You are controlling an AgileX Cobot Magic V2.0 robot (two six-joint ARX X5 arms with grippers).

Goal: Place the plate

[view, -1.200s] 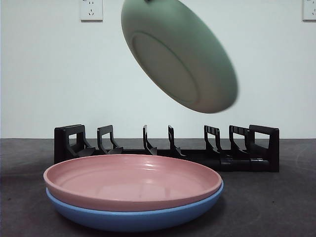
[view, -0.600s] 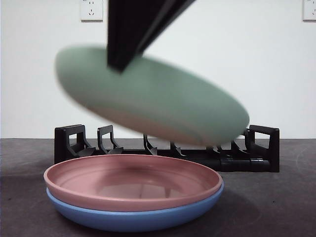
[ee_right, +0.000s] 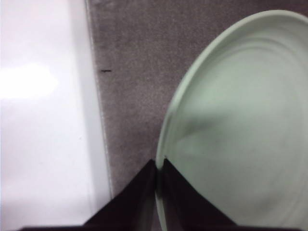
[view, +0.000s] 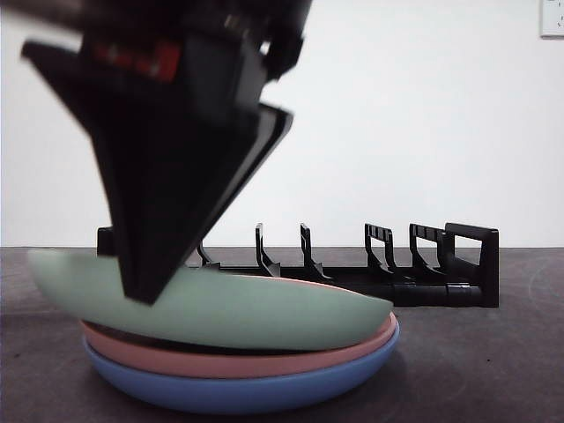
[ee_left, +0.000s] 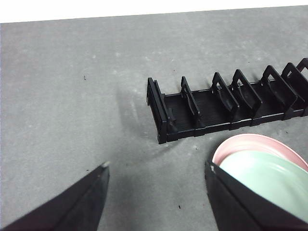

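- Front view puts the table (view: 493, 352) first: dark, matte and bare at its right side, with the stack near its front edge and a white wall behind.
- Right gripper (view: 141, 295) fills the upper left of that view, big and dark, its jaws pinched shut on the near-left rim of the green plate (view: 220, 308); the right wrist view shows the two tips closed on that rim (ee_right: 159, 166).
- Green plate lies tilted on the stack, its right edge down on the pink plate (view: 264, 363) and its left edge held a little higher, so by my reading it is not yet fully settled.
- Pink plate nests in the blue plate (view: 238, 389), which sits on the table.
- Black dish rack (view: 397, 273) stands behind the stack, toward the back edge, its slots holding nothing.
- Left gripper (ee_left: 156, 180) hangs with jaws wide apart over bare table just beside the stack, holding nothing.
- Handling, as a judgement: the green plate looks stiff, smooth and glazed, so likely slippery and chippable; the raised rim is the only sensible place to grip, and a single-edge hold lets it swing, so lowering it gently seems wise.
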